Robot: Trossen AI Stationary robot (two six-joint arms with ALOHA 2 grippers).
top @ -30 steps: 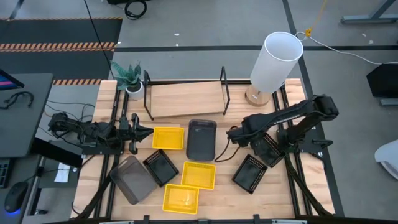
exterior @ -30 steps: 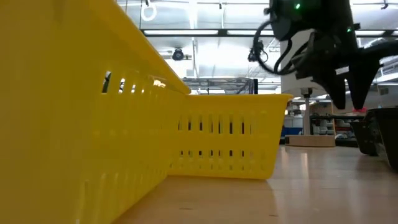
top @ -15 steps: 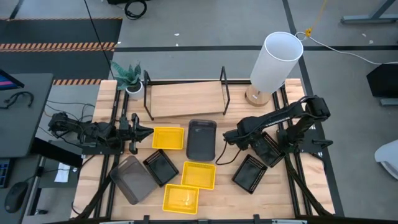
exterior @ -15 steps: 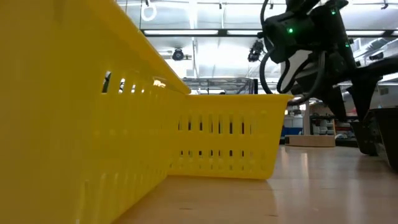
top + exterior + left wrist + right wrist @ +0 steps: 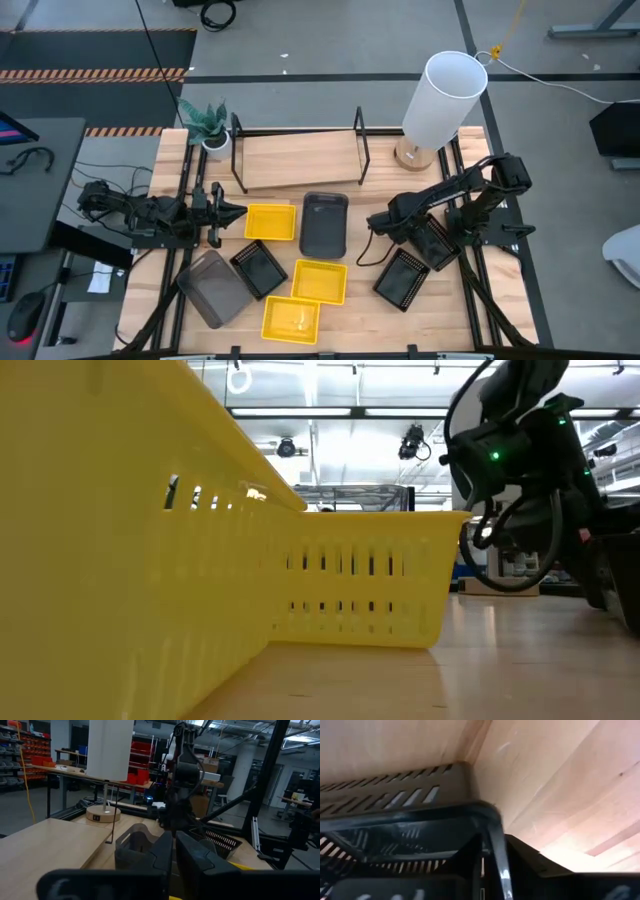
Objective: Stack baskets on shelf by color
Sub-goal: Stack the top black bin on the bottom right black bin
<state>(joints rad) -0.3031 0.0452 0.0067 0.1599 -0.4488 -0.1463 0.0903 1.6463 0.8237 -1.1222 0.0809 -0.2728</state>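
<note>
Nowhere legible writing; right gripper (image 5: 485, 852) jaws closing on black basket (image 5: 410, 815) rim

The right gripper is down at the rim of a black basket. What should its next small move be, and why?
Probably finish closing and lift slightly. The right gripper sits at the corner of the black basket, and its wrist view shows the rim running between its fingers. The shelf holds no baskets yet. The left gripper waits, shut, by a yellow basket.
</note>
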